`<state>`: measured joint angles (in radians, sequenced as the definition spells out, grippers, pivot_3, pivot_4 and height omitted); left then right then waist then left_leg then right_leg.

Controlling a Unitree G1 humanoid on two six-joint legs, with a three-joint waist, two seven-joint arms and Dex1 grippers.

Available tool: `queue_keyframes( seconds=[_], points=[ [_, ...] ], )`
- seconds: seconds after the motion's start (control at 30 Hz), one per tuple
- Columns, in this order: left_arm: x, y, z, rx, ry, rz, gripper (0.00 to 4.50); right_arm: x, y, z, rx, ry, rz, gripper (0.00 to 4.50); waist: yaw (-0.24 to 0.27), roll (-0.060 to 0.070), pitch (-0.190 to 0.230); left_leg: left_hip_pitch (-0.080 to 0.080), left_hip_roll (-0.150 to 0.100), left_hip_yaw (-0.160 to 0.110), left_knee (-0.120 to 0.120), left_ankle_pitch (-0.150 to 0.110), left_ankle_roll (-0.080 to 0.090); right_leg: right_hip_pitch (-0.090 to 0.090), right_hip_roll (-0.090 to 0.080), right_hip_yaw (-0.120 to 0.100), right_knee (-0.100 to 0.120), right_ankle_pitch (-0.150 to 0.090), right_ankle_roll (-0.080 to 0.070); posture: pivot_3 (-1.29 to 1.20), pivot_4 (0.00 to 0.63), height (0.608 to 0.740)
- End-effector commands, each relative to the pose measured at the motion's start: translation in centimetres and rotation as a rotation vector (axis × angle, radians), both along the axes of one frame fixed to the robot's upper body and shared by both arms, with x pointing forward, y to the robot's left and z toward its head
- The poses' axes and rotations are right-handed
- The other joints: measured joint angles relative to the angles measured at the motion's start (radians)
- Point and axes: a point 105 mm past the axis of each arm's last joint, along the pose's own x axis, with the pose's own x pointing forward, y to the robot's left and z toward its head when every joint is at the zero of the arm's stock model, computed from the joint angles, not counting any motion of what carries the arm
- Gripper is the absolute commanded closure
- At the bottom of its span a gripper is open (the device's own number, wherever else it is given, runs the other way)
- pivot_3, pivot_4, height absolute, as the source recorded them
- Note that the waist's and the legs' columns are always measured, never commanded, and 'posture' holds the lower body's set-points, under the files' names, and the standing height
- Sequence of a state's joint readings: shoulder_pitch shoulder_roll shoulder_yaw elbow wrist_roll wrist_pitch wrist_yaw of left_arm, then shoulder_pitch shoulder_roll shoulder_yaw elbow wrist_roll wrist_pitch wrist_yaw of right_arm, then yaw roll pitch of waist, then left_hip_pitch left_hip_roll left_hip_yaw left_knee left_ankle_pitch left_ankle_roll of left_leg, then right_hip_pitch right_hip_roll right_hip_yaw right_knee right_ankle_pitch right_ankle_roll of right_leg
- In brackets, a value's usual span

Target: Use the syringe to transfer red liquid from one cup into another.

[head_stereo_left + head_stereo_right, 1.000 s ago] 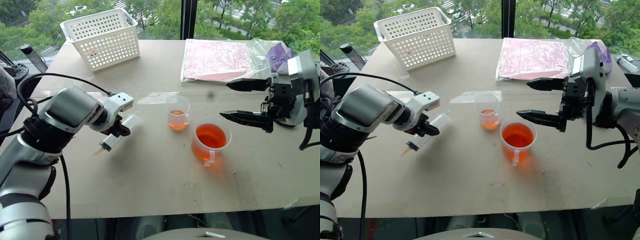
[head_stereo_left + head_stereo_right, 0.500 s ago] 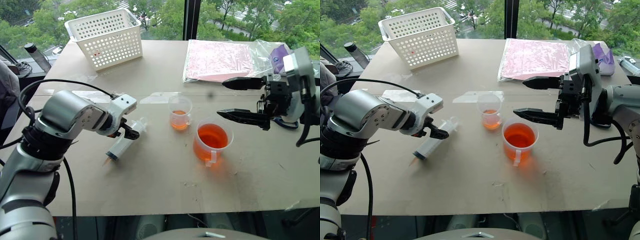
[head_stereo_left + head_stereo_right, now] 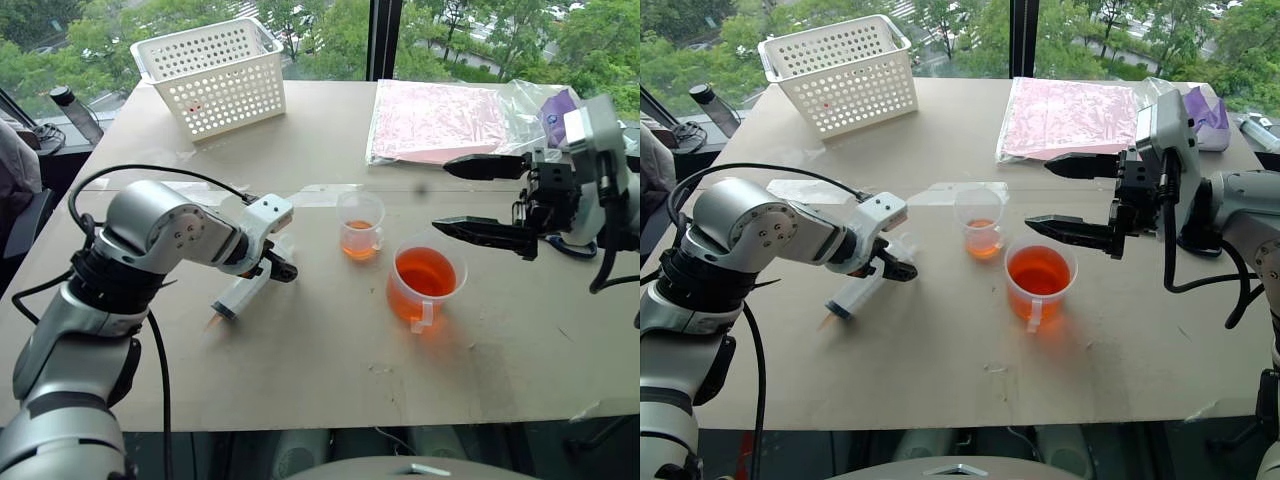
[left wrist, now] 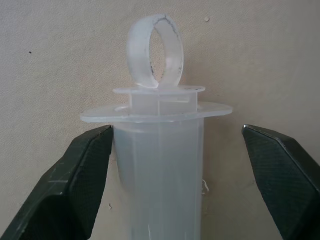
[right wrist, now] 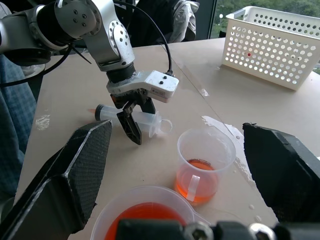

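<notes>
The left gripper (image 4: 172, 165), fingers spread, straddles the clear plastic syringe (image 4: 160, 165) on the table; the right gripper (image 3: 480, 198) gapes wide.

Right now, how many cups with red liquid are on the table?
2. The small clear cup stands near the table's middle with a little red liquid at its bottom. The larger handled cup sits beside it, nearer the robot and toward its right, much fuller. None looks hidden.
</notes>
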<state>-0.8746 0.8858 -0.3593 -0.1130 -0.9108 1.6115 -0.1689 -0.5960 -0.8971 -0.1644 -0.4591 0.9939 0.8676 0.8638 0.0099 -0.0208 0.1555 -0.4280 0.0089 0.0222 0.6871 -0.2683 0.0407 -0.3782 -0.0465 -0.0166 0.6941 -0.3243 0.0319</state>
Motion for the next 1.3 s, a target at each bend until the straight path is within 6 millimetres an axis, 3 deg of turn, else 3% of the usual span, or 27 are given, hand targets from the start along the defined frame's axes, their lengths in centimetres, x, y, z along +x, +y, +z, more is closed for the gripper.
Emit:
queue_keyframes(
  seconds=[0.03, 0.53, 0.67, 0.7, 1.0, 1.3],
  points=[
    [-0.4, 0.4, 0.2, 0.01, 0.023, -0.003, 1.73, -0.7, 0.2, 0.7, 0.014, -0.042, 0.012, 0.0, -0.002, 0.0, 0.0, 0.0, 0.0, 0.0, 0.0, 0.0, 0.0, 0.0, 0.0, 0.0, 0.0, 0.0, 0.0, 0.0, 0.15, 0.74],
    [-0.3, 1.1, 0.1, 0.073, 0.059, 0.008, 1.73, -0.7, 0.3, 0.2, 0.02, -0.041, -0.012, 0.0, -0.006, 0.0, 0.0, 0.0, 0.0, 0.0, 0.0, 0.0, 0.0, 0.0, 0.0, 0.0, 0.0, 0.0, 0.0, 0.0, 0.15, 0.74],
    [-0.3, 1.0, 0.0, 0.075, 0.066, 0.003, 2.97, -1.0, 0.2, 0.0, -0.035, -0.04, -0.008, 0.0, -0.01, 0.0, 0.0, 0.001, 0.0, 0.0, 0.0, 0.0, 0.0, 0.0, 0.0, 0.001, 0.0, 0.0, 0.0, 0.0, 0.15, 0.74],
    [-0.3, 1.0, -0.1, 0.075, 0.067, 0.003, 3.08, -1.0, 0.1, -0.2, -0.055, -0.033, -0.006, 0.0, -0.01, 0.0, 0.0, 0.001, 0.0, 0.0, 0.0, 0.0, 0.0, 0.0, 0.0, 0.001, 0.0, 0.0, 0.0, 0.0, 0.15, 0.74],
    [-0.3, 1.0, -0.1, 0.07, 0.067, 0.006, 3.1, -2.1, 0.2, -0.2, -0.084, -0.009, 0.056, 0.0, -0.014, 0.0, 0.0, 0.001, 0.0, 0.0, 0.0, 0.0, 0.0, 0.0, 0.0, 0.001, 0.0, 0.0, 0.0, 0.0, 0.15, 0.74],
    [-0.4, 0.8, 0.0, 0.065, 0.068, -0.003, 3.1, -1.9, 0.3, -0.5, -0.072, -0.003, 0.054, 0.0, -0.015, 0.0, 0.0, 0.001, 0.0, 0.0, 0.0, 0.0, 0.0, 0.0, 0.0, 0.001, 0.0, 0.0, 0.0, 0.0, 0.15, 0.74]
  ],
)
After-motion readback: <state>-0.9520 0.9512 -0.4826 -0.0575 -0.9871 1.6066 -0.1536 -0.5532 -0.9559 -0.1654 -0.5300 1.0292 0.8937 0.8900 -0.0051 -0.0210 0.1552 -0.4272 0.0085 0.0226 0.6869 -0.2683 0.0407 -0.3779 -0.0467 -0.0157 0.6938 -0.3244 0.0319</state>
